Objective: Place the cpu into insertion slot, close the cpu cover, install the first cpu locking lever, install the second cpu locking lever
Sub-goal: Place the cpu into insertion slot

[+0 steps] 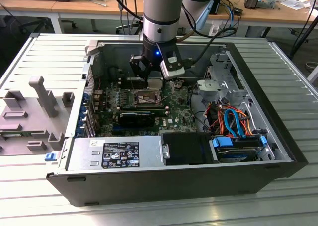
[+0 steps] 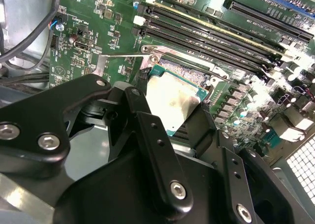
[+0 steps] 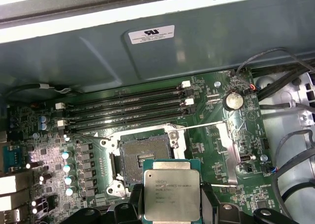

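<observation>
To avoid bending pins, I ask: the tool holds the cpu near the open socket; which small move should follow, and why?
Probably ease the cpu, gripped by the tool, down toward the insertion slot: the slot lies open, the cpu cover swung aside, the cpu not seated.

The arm (image 1: 160, 12) drops straight down from above, wrist vertical, with a small blue light glowing on it in the exterior view. The gripper (image 1: 155, 82) points downward. Its two black fingers (image 2: 147, 125) pinch opposite edges of the cpu (image 3: 171, 194), and it's held square between them.
</observation>
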